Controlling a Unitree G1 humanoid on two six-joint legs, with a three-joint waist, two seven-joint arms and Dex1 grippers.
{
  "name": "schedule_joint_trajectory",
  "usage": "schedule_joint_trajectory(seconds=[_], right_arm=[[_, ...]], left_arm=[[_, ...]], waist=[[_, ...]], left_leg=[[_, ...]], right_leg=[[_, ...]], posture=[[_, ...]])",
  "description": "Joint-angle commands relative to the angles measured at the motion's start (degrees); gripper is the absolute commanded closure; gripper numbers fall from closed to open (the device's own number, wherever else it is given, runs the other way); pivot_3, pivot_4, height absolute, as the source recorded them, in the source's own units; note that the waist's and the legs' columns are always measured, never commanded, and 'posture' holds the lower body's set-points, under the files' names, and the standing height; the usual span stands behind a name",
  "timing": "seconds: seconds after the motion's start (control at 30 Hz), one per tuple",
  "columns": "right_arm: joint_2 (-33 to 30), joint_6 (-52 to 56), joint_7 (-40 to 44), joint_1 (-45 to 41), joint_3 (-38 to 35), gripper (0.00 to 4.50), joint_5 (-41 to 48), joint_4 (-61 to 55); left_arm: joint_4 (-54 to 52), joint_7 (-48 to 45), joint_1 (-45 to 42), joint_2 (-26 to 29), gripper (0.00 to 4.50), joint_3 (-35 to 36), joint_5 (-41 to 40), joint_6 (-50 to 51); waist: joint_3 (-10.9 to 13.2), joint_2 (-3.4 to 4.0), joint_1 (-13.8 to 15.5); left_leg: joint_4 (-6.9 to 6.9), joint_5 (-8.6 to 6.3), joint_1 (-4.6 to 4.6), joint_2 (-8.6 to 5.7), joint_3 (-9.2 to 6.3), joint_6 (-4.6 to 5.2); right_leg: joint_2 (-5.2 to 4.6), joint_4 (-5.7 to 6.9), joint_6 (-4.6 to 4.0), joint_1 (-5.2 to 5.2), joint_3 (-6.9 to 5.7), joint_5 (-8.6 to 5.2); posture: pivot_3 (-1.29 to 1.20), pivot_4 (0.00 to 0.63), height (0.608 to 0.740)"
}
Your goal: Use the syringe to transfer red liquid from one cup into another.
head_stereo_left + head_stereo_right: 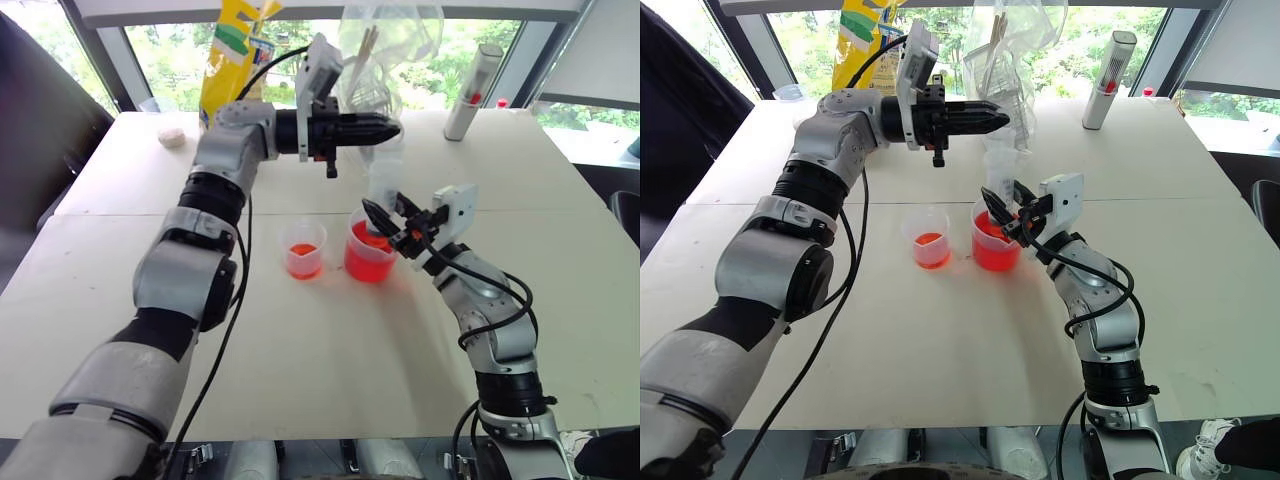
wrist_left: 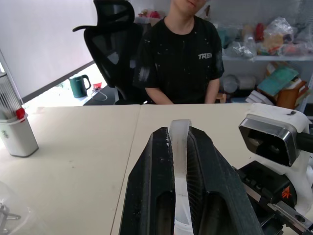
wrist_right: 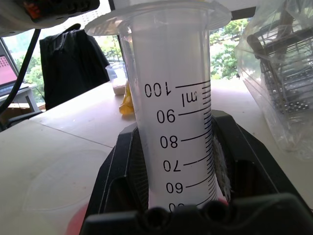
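I note strong daylight entering through the windows behind the surface, which reads bright and evenly lit, with the panes nearly washed out. Shadows under the arms are soft and faint. The red liquid glows, backlit. Head views bend at their edges. In the right wrist view the syringe is sharp, the background soft.

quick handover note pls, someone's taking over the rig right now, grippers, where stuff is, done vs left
Right gripper: shut on the syringe barrel, held upright with its tip in the larger cup of red liquid.
Left gripper: raised over the syringe's top, fingers nearly closed around a pale strip, likely the plunger.
Smaller cup: left of the larger one, already holding a little red liquid.
Left: draw liquid up, move the syringe to the smaller cup, empty it.
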Motion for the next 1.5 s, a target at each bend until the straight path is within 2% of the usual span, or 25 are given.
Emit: schedule_joint_trajectory(seconds=[0.03, 0.2, 0.4, 0.73, 0.87, 1.0, 1.17, 1.37, 1.5], right_arm=[[-0.5, 1.3, 2.6, 1.0, 3.9, 3.12, 0.3, -1.8], [-1.0, 1.8, 2.3, 0.0, 3.3, 3.12, 0.5, -3.5], [-1.5, 2.6, 2.1, -0.6, 2.5, 3.12, 0.8, -4.3], [-2.4, 2.5, 2.3, -2.5, 1.1, 3.12, 1.0, -4.0], [-3.5, 4.8, 2.0, -9.4, -1.1, 3.12, 3.4, -6.5], [-4.0, 7.6, 2.4, -18.2, -1.3, 3.12, 6.1, -6.8], [0.9, 9.7, 2.7, -24.6, 1.1, 3.12, 9.8, -3.7], [7.2, 3.6, 4.3, -20.6, 6.5, 3.12, 6.9, 3.9], [8.9, -1.2, 5.6, -18.0, 8.3, 3.12, 4.5, 9.2]], left_arm=[[-4.8, 2.1, -3.7, 1.8, 2.78, 3.9, -1.1, -2.6], [-8.0, 0.8, -0.5, 2.7, 0.18, 3.4, -0.3, -2.2], [-13.2, 1.3, 3.2, 7.3, 0.18, 6.1, -2.2, 3.2], [-23.7, 2.2, 13.5, 19.5, 0.18, 8.4, -3.6, 12.6], [-28.3, 2.4, 18.9, 21.7, 0.18, 6.6, -2.2, 12.5], [-30.3, 3.4, 20.5, 22.0, 0.18, 6.3, -2.2, 12.6], [-31.1, 4.3, 20.7, 22.2, 0.18, 6.3, -2.4, 12.6], [-32.4, 4.2, 19.9, 24.5, 0.18, 8.1, -4.2, 15.2], [-34.2, 2.2, 19.4, 27.7, 0.18, 9.3, -6.6, 18.2]], waist=[[0.0, 0.00, 0.0], [0.0, 0.00, 0.1], [0.0, 0.00, 0.0], [0.0, 0.03, 0.0], [0.0, 0.03, 0.1], [0.0, 0.03, 0.1], [0.0, 0.01, 0.0], [0.0, 0.00, 0.0], [0.0, -0.01, 0.0]], left_leg=[[-0.01, 0.00, 0.01, 0.00, 0.00, 0.00], [0.00, 0.00, 0.00, 0.01, -0.02, 0.00], [0.04, 0.01, 0.01, 0.03, -0.02, -0.02], [0.03, 0.16, 0.04, 0.08, -0.10, -0.28], [0.08, 0.17, 0.02, 0.07, -0.08, -0.29], [0.07, 0.17, 0.01, 0.07, -0.11, -0.30], [0.03, 0.17, 0.01, 0.08, -0.16, -0.29], [0.05, 0.17, 0.00, 0.08, -0.16, -0.29], [0.05, 0.17, -0.02, 0.07, -0.14, -0.29]], right_leg=[[0.01, 0.01, 0.00, 0.00, 0.02, 0.00], [0.02, 0.01, 0.00, 0.00, -0.01, 0.00], [0.00, 0.06, 0.00, 0.01, -0.01, 0.00], [-0.02, 0.13, -0.01, 0.04, -0.04, 0.00], [-0.11, 0.17, 0.00, 0.03, -0.06, 0.00], [-0.12, 0.18, -0.01, 0.03, -0.10, 0.00], [-0.12, 0.16, -0.02, 0.03, -0.14, 0.00], [-0.13, 0.18, -0.02, 0.02, -0.14, 0.01], [-0.17, 0.16, -0.02, 0.02, -0.15, 0.01]], posture=[[0.00, 0.150, 0.739], [0.00, 0.150, 0.739], [0.00, 0.150, 0.739], [0.00, 0.150, 0.739], [0.00, 0.150, 0.739], [0.00, 0.150, 0.739], [0.00, 0.150, 0.739], [0.00, 0.150, 0.739], [0.00, 0.150, 0.739]])
